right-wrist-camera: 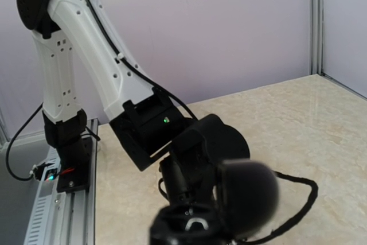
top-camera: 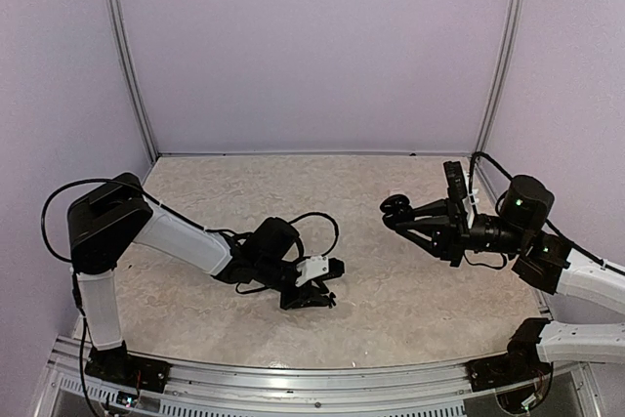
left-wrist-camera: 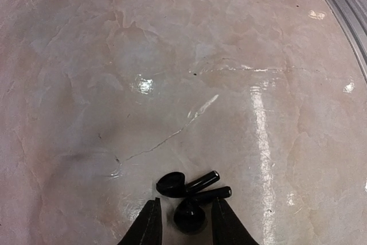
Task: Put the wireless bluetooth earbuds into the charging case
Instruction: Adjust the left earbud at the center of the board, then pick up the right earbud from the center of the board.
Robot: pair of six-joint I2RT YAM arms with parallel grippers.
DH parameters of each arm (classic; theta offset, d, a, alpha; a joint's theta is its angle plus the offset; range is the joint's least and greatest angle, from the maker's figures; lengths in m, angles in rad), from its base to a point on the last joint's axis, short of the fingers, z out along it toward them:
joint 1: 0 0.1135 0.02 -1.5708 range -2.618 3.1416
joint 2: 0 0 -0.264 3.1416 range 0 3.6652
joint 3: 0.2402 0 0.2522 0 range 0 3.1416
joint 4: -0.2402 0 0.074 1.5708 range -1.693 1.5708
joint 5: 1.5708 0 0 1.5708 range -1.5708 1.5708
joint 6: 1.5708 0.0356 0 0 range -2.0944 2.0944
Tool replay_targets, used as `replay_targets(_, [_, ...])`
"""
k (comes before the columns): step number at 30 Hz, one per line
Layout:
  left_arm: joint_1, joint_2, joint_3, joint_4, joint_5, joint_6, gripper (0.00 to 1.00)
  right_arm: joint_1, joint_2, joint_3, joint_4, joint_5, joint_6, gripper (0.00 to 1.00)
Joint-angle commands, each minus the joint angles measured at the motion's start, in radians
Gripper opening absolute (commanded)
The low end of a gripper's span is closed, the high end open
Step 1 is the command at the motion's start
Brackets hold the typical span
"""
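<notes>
Glossy black earbuds (left-wrist-camera: pixel 172 183) are lying just beside each other on the table (left-wrist-camera: pixel 172 55). The left gripper (left-wrist-camera: pixel 188 229) is straddling the nearer one, fingers spread and not pinching, while the right gripper (top-camera: pixel 404 216) is clamping the charging case (top-camera: pixel 394 207) midair. I'm guessing that slick bud could be squirting sideways or dragging its twin along.

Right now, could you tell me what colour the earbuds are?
The earbuds are glossy black; left wrist view.

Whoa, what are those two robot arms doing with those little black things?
They are working on putting earbuds into a charging case. The left gripper is down at the table, its jaws open on either side of the nearer earbud, not yet gripping it. The other earbud lies right beside it. The right gripper holds the charging case up in the air, off to the side.
</notes>
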Motion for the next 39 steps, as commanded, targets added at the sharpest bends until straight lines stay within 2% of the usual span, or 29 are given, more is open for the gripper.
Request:
replay_targets(1, [-0.015, 0.032, 0.001, -0.03, -0.012, 0.013, 0.3, -0.016, -0.008, 0.032, -0.005, -0.004, -0.007, 0.0])
replay_targets(7, [-0.015, -0.006, -0.044, 0.008, -0.052, 0.016, 0.2, -0.015, -0.01, 0.028, -0.003, -0.001, -0.008, 0.0])
replay_targets(14, [-0.047, -0.115, -0.063, -0.007, -0.139, 0.022, 0.15, -0.016, -0.008, 0.005, 0.026, -0.008, 0.007, 0.0])
replay_targets(23, [-0.102, -0.371, -0.079, -0.07, -0.302, 0.024, 0.12, -0.015, 0.015, -0.017, 0.062, -0.044, -0.017, 0.0])
replay_targets(32, [-0.224, -0.62, 0.038, -0.14, -0.579, 0.072, 0.12, -0.009, 0.041, -0.05, 0.159, -0.144, -0.078, 0.0])
replay_targets(39, [-0.35, -0.663, 0.102, -0.061, -0.826, 0.177, 0.12, 0.028, 0.101, -0.052, 0.249, -0.18, -0.101, 0.0])
